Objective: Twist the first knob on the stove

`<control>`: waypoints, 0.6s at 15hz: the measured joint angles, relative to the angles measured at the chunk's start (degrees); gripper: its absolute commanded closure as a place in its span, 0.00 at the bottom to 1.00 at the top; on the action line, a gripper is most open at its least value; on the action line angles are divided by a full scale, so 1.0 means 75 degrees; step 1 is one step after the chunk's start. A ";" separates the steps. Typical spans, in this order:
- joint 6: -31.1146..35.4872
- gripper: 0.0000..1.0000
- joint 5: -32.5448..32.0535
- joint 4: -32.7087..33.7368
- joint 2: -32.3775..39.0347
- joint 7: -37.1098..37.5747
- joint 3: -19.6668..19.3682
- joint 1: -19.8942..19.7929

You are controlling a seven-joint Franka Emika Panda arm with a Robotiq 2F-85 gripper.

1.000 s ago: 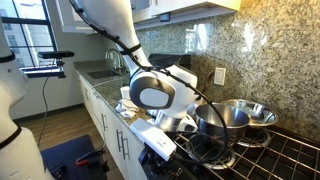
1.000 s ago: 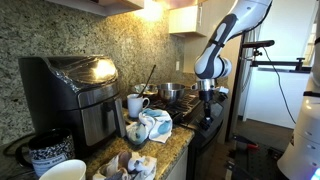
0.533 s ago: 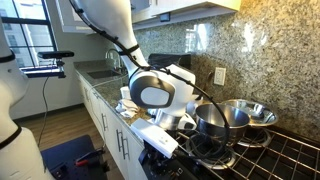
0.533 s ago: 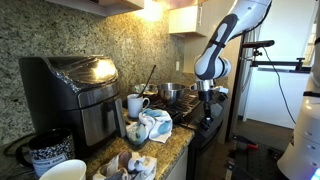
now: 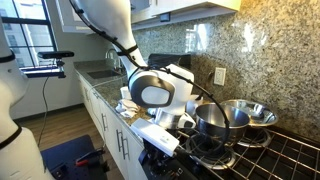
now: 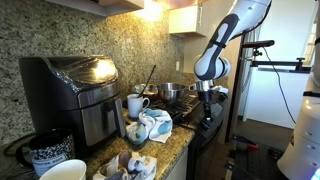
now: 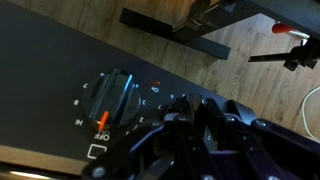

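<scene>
Knobs: one control knob [image 7: 118,97] on the stove [image 7: 60,70] front panel shows left of centre in the wrist view, its bar slanted and an orange pointer [image 7: 104,121] aimed down at the "OFF" mark.
Stove: a black gas range with cast-iron grates [image 5: 285,150]; a steel pot [image 5: 212,120] and a metal bowl [image 5: 250,112] sit on top, and in an exterior view the range stands at the far end of the granite counter [image 6: 180,140].
Arm: the Panda arm [image 5: 105,25] reaches down over the counter edge to the panel, with its wrist [image 5: 152,93] level with the front of the range.
Gripper: the Robotiq gripper [image 7: 205,115] sits just beside the knob, to the right in the wrist view; the jaws are most likely closed on a second knob, and they are not around the first.
Step in hand: by appearance, the grasp, with the jaws closed on the second knob.
Next move: likely needs a wrist roll to turn the held knob.
Risk: a grip set off-centre could slip off the narrow bar.
</scene>
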 measured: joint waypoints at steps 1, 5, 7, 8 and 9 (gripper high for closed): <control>0.0001 0.92 -0.0020 0.0000 0.0000 0.0000 0.0000 0.0004; 0.0000 0.92 -0.0159 0.0004 0.0003 0.0000 0.0001 0.0031; 0.0000 0.92 -0.0250 0.0007 0.0004 0.0000 0.0007 0.0045; -0.0001 0.92 -0.0304 0.0008 0.0005 0.0000 0.0012 0.0051; -0.0001 0.92 -0.0375 0.0010 0.0005 0.0000 0.0019 0.0059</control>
